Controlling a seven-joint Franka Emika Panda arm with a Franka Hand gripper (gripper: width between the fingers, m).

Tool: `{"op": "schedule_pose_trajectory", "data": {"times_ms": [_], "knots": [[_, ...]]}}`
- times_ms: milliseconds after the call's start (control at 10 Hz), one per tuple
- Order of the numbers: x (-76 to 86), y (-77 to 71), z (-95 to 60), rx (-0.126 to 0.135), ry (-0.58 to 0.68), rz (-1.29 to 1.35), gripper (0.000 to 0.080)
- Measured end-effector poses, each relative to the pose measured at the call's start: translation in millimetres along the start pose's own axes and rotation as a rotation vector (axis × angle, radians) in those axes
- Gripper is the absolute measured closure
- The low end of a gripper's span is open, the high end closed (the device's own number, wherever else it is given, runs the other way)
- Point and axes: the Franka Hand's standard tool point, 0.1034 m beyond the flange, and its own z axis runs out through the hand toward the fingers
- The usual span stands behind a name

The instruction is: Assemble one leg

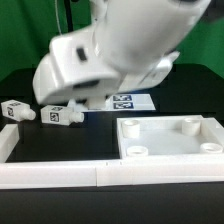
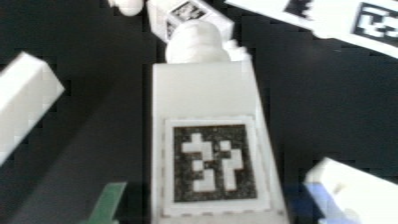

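Leg (image 2: 210,110) is held above black counter (image 2: 89,60), tagged face up, peg end toward loose leg. Hand (image 2: 222,205) closed on it: fingers (image 2: 111,205) grip leg's near end. Exterior view: arm (image 1: 110,50) low over counter; loose leg (image 1: 15,110) at left; tray-like piece (image 1: 170,135) at right, well apart.

the black table (image 1: 85,140) carries several white parts. a leg (image 1: 15,110) with black-and-white tags lies near the exterior view's left edge, and a second leg (image 1: 60,116) lies near it toward the right. the marker board (image 1: 132,101) lies flat farther back. a wide tray (image 1: 170,153) with round sockets sits at the right. a long white rail (image 1: 100,176) runs along the front.
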Motion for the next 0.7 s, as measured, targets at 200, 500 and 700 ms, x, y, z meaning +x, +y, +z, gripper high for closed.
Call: {"op": "schedule_pose_trajectory", "data": {"times_ms": [200, 500, 700], "knots": [[6.7, 6.8, -6.2, -0.019, 0.180, 0.001, 0.0514], [12.5, 8.0, -14.8, -0.045, 0.394, 0.037, 0.0514], [21.9, -38.1, -27.3, -0.001, 0.534, 0.105, 0.0514]]}}
